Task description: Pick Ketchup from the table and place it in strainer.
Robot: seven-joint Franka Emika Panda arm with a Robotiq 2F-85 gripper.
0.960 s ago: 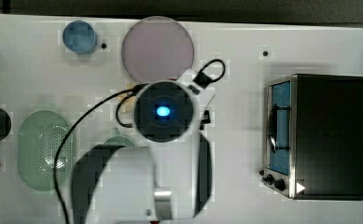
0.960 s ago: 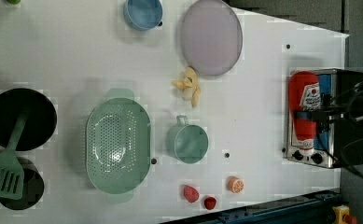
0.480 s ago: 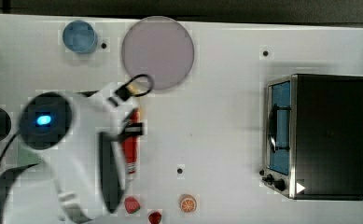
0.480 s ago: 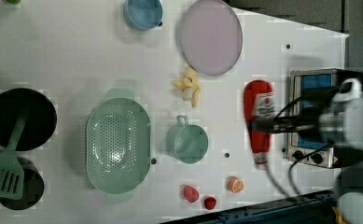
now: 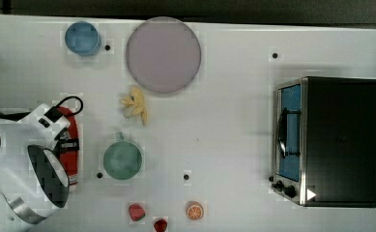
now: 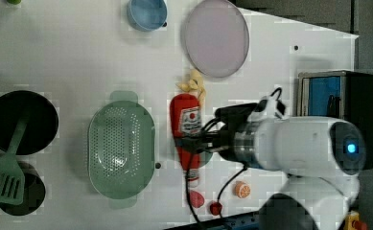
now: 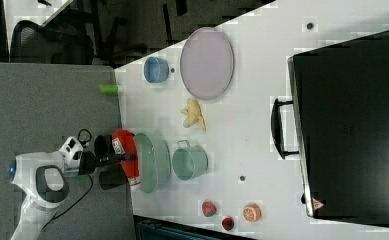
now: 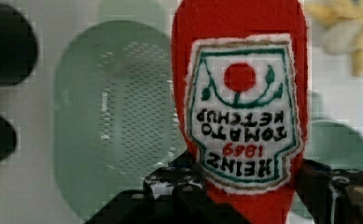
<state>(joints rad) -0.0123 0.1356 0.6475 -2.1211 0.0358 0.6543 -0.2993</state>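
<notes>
1. The gripper [image 6: 193, 143] is pinched on the Ketchup [image 6: 186, 129], its dark fingers [image 8: 170, 186] pressing the red body from both sides just below the white label. The jaws stand about half spread, held apart by the bottle's width.

2. In the left view the Ketchup sits at the frame's centre, lying along the vertical, broad end toward the top and narrow neck toward the bottom. It is between the strainer [image 6: 122, 148] on the left view's left and the arm's white body on the right, and does not overlap the basket's rim.

3. The strainer is an oval mint basket in the left-centre of the left view, with nothing visible in its perforated bottom.

4. In the wrist view the Ketchup [image 8: 240, 93] takes up the centre, its label upside down, with the strainer [image 8: 109, 121] blurred behind it.

5. In the top view the arm covers the lower left of the frame; a strip of the Ketchup [image 5: 72, 145] shows beside it, and the strainer is hidden underneath.

6. In the right view the Ketchup [image 7: 124, 155] overlaps the strainer's [image 7: 154, 162] near edge; whether it is over the basket or short of it cannot be told there.

7. The teal cup [image 6: 205, 155] is mostly hidden behind the gripper in the left view.
</notes>
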